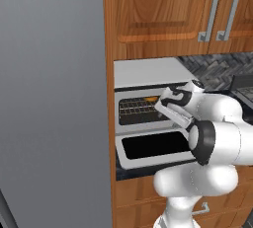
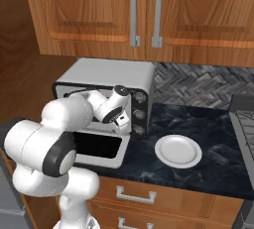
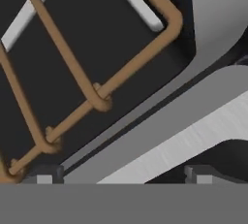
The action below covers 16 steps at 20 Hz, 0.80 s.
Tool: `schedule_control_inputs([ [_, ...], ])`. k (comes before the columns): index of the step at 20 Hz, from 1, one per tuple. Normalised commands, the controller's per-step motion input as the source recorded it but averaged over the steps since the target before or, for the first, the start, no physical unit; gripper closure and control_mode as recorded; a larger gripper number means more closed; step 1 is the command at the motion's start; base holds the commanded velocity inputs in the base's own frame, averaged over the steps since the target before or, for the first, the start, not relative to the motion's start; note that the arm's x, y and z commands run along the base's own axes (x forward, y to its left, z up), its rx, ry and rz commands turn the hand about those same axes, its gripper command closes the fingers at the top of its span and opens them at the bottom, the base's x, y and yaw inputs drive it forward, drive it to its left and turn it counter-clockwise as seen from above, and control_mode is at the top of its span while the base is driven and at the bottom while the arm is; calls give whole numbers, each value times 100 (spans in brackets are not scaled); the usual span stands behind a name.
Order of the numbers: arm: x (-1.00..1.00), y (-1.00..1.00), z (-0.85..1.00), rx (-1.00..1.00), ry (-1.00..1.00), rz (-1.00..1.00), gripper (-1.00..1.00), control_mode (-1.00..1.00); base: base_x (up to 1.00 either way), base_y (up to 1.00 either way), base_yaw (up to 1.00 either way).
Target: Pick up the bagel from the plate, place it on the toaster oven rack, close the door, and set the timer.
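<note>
The two-finger gripper, jaws spread wide and empty, sits at the boxy silver-white toaster oven, right over its thin wire rack. The golden-brown bagel lies on that rack; the glass-windowed door hangs open, the round white plate bare.

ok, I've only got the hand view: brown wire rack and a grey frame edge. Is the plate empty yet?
Observer: Yes. The plate is bare. It sits on the dark counter, to the right of the toaster oven.
Operator: Door state?
Observer: The door is dropped flat and fully open.
Operator: And the bagel?
Observer: In the left base view there is a small orange-brown patch near the middle of the rack. It is probably the bagel, but it is too small to be sure.
</note>
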Motion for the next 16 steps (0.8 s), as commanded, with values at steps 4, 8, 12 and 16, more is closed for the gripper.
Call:
schedule_control_inputs([
  [4,-94,-9,0,0,-3,0,-100,-100,0,0,0],
  [8,-100,-3,0,0,-5,0,-100,-100,0,0,0],
  [12,-99,-16,15,0,-7,0,-100,-100,0,0,0],
  [16,-82,-37,19,0,-1,0,-100,-100,0,0,0],
])
